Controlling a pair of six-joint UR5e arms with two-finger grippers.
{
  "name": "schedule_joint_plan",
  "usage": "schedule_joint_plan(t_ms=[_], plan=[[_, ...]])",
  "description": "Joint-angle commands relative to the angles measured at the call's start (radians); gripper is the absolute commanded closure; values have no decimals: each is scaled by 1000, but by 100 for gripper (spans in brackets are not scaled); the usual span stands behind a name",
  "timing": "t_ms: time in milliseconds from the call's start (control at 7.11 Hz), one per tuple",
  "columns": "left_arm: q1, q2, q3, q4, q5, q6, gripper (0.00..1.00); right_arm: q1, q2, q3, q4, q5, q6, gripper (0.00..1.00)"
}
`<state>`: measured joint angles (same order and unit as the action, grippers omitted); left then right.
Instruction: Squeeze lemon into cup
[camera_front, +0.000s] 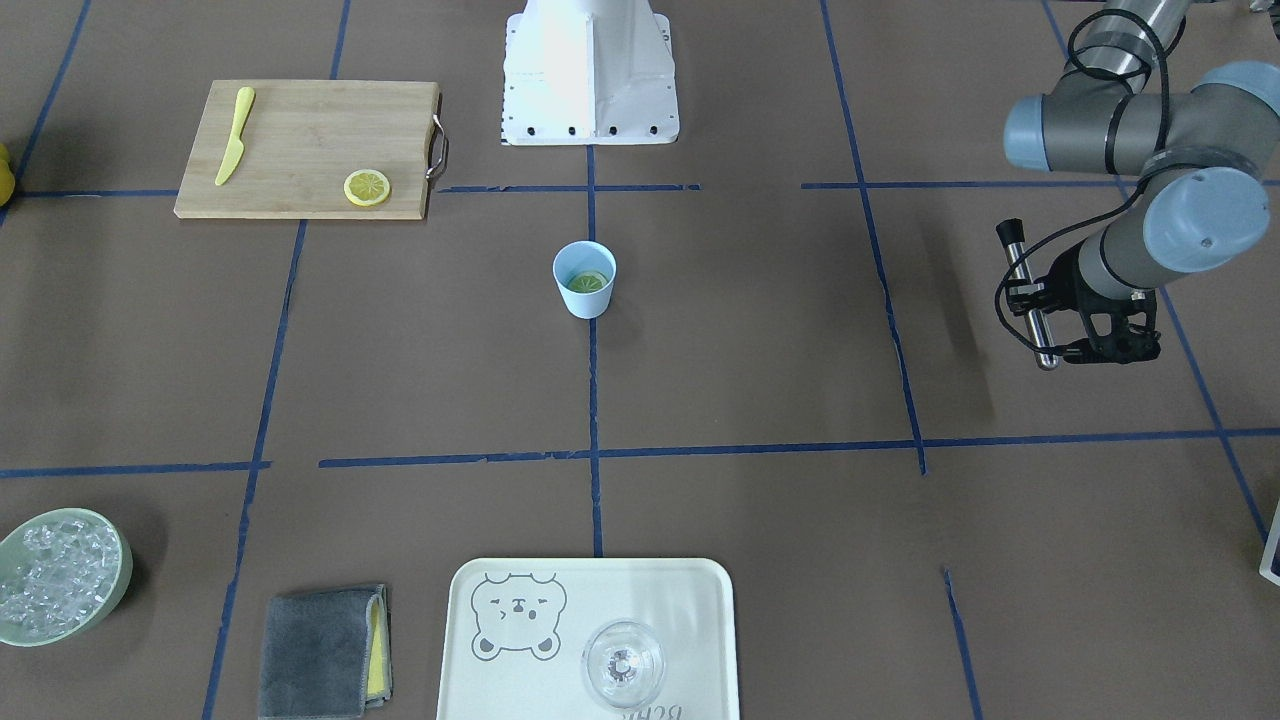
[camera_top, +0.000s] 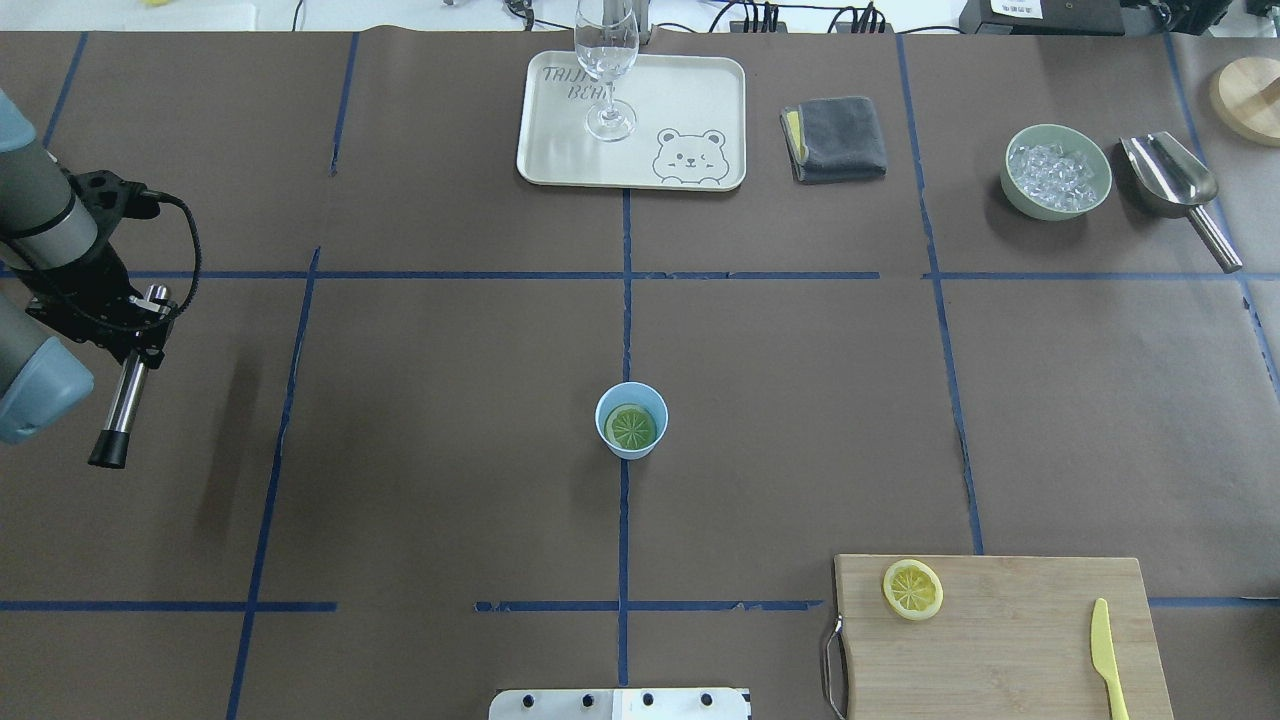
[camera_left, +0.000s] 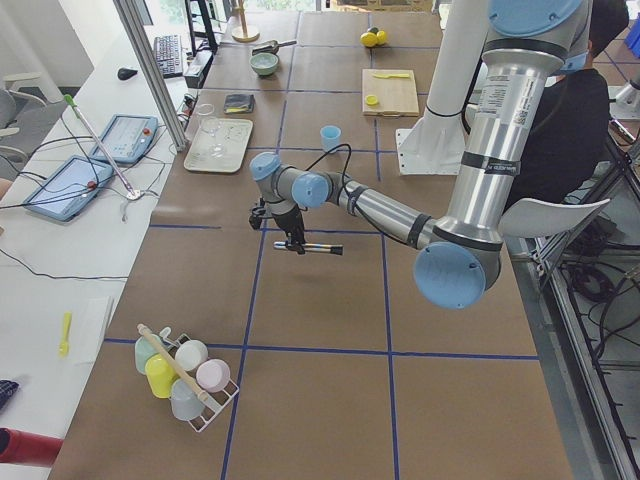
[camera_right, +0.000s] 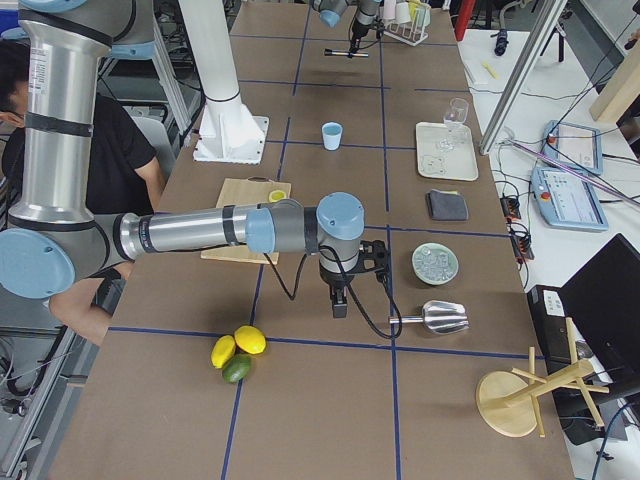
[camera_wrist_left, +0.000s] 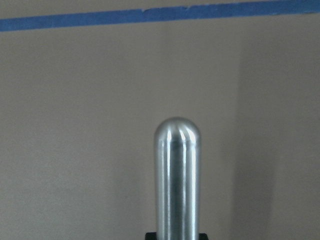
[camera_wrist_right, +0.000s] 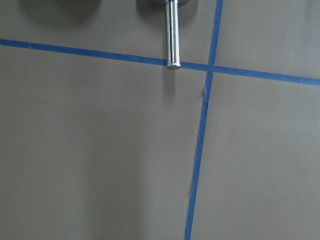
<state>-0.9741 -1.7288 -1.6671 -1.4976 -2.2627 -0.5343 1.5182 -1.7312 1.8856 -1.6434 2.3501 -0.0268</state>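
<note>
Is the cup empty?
No, a round citrus slice lies inside the cup.

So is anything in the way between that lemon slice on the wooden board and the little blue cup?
Nothing visible. Only bare table lies between the lemon slice on the cutting board and the cup. The yellow knife lies at the board's other end, off that path. The cup already holds another slice.

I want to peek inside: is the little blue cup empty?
Not empty. The upright cup has a round greenish citrus slice lying flat inside, seen from overhead.
</note>
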Motion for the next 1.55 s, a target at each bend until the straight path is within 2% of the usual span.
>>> schedule_joint_plan(t_ms=[0, 141, 281, 422, 703, 1125, 1406], plan=[[3, 31, 87, -139, 0, -3, 100, 0, 7, 0, -1, 0, 1, 0], [3, 34, 93, -145, 0, -3, 100, 0, 7, 3, -1, 1, 1, 0], [3, 34, 93, -150, 5, 0, 34, 2, 7, 3, 1, 0, -1, 0], [2, 34, 84, -156, 8, 1, 0, 7, 9, 3, 1, 0, -1, 0], [-24, 31, 58, -162, 8, -1, 0, 7, 10, 10, 1, -2, -1, 0], [-248, -26, -48, -181, 8, 39, 0, 7, 15, 21, -1, 0, -1, 0], [-390, -12, -30, -168, 5, 315, 0, 5, 22, -6, -1, -9, 4, 0]])
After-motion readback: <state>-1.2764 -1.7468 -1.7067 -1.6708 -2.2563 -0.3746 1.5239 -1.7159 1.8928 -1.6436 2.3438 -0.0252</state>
